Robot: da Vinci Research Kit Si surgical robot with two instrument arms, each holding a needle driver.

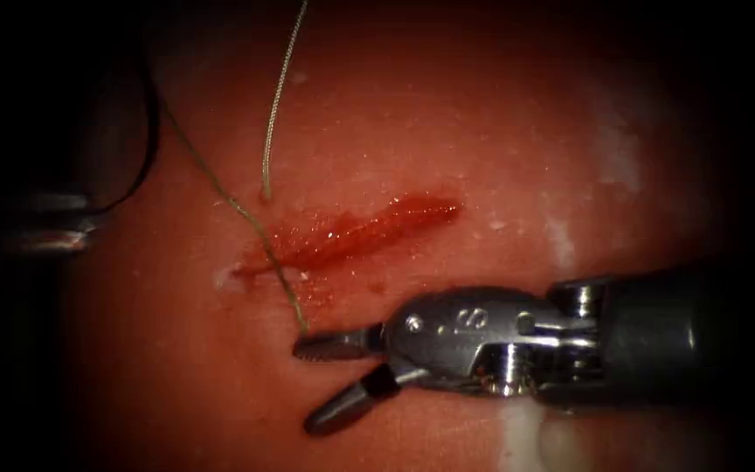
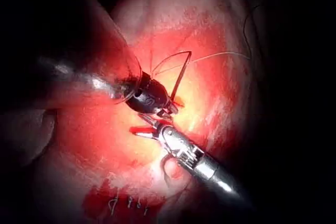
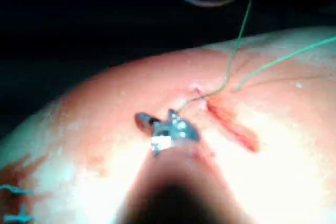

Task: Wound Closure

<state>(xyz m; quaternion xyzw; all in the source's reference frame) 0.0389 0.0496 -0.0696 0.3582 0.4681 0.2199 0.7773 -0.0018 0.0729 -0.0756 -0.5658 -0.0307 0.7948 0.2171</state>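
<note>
Around the lit field everything falls to black, and what you have under the scope is the tissue [image 1: 447,131], wet and reddish, with the cut [image 1: 356,234] running slantwise across the middle of the endoscope view, its upper end to the right, filled with red fluid [image 1: 325,243]. Your right tool [image 1: 325,380] comes in from the lower right of that view and sits below the cut, its jaws spread apart with nothing between them; the upper jaw tip lies just beside the spot where the thread [image 1: 255,223] comes out of the tissue on the near side of the cut. From there the thread crosses the cut's left end and climbs toward the upper left of the frame, where the needle [image 1: 146,131] shows as a dark curve clear of the tissue. Your left tool [image 1: 50,223] sits at the left edge, in shadow below the needle; whether its jaws are together or apart, you cannot tell. The thread's tail runs down from the top of the frame and goes into the tissue just above the cut's left part. In the left wrist view a row of stitches [image 2: 127,204] sits well apart from the tools.
</note>
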